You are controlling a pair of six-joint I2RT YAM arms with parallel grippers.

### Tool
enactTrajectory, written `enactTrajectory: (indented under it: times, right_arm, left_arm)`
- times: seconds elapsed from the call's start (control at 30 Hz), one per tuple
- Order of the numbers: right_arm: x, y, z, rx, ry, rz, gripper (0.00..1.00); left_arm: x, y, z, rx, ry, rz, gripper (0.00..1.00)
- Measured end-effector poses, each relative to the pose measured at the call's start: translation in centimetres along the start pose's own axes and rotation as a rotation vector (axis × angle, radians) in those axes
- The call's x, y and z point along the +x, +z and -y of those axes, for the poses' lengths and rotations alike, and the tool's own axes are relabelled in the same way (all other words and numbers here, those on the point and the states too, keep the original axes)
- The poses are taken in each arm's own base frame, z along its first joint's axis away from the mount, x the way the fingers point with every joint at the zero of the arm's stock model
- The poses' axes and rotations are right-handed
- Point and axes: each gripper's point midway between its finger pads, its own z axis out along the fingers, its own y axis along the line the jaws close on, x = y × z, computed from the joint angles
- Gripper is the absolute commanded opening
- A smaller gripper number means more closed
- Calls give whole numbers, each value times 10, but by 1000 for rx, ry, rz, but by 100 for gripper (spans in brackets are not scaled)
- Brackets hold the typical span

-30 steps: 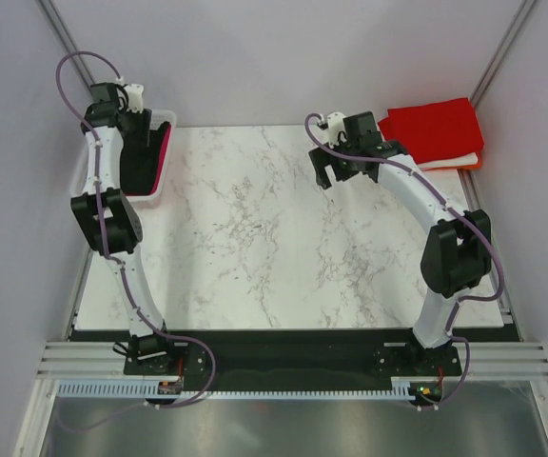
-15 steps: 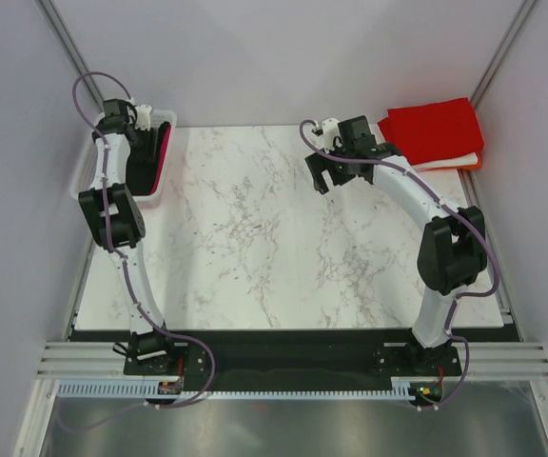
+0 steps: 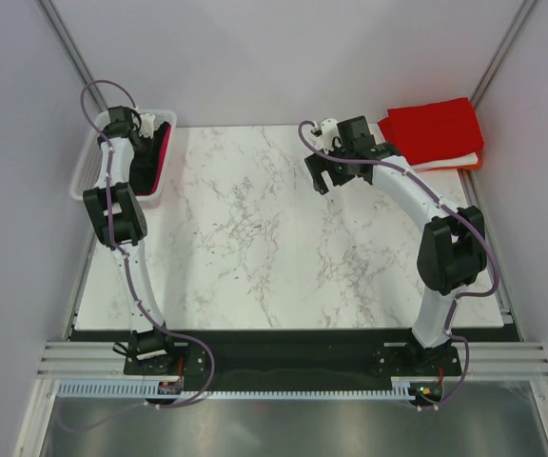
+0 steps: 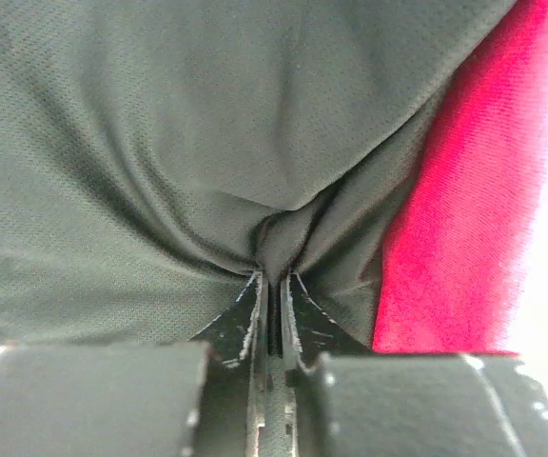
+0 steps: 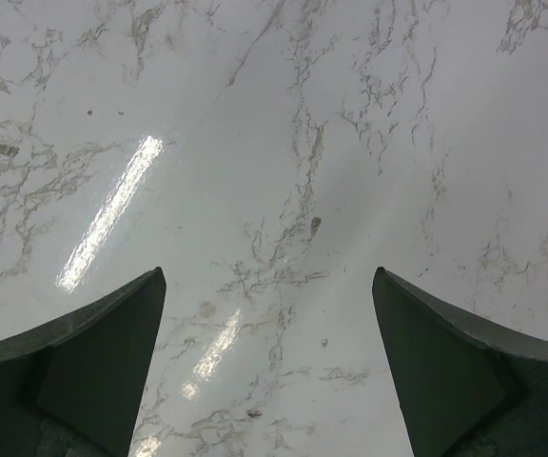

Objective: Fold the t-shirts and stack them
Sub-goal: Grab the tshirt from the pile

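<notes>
Pinching a fold of the black t-shirt (image 4: 160, 124) in the basket (image 3: 77, 183) at ten o'clock, the left jaws are calling for a slow, straight lift, clear of the magenta t-shirt (image 4: 455, 219). Right jaws are hovering spread above the desk (image 3: 255, 257).

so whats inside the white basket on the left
A black t-shirt, pinched by the left gripper, with a magenta t-shirt beside it. Anything underneath them is hidden by the cloth.
</notes>
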Motion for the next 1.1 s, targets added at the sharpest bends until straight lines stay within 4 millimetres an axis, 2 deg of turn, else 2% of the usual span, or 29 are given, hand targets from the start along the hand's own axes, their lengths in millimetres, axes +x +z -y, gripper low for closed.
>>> enactTrajectory:
  times: [0.1, 0.27, 0.37, 0.43, 0.47, 0.5, 0.6, 0.7, 0.8, 0.93, 1.1]
  right_arm:
    - [0, 0, 0, 4, -5, -1, 98]
    - [0, 0, 5, 37, -13, -6, 98]
    - [-8, -5, 14, 89, -15, 4, 98]
    - [-28, -15, 23, 129, -23, 46, 98]
    - [-49, -25, 28, 153, -30, 94, 98]
    - [-56, -28, 30, 160, -33, 113, 98]
    - [-103, -54, 38, 200, -42, 238, 98]
    - [-131, -72, 43, 228, -42, 320, 97]
    - [-136, -77, 49, 268, -26, 338, 98]
    - [-135, -82, 62, 343, -13, 331, 98]
    - [-136, -97, 83, 439, 5, 343, 98]
  left_arm:
    - [-1, -1, -2, -10, 1, 1, 2]
    - [-9, -12, -6, -30, -2, 21, 2]
    - [-26, -33, -12, -58, -12, 65, 2]
    - [-42, -55, -17, -83, -21, 112, 2]
    - [-52, -68, -19, -94, -24, 142, 2]
    - [-61, -81, -21, -104, -28, 170, 2]
    - [-93, -128, -26, -136, -33, 276, 2]
    - [-126, -183, -23, -148, -31, 402, 2]
    - [-152, -233, -14, -143, -13, 515, 2]
    - [-180, -296, 15, -100, 42, 662, 2]
    - [-206, -379, 72, 5, 143, 857, 2]
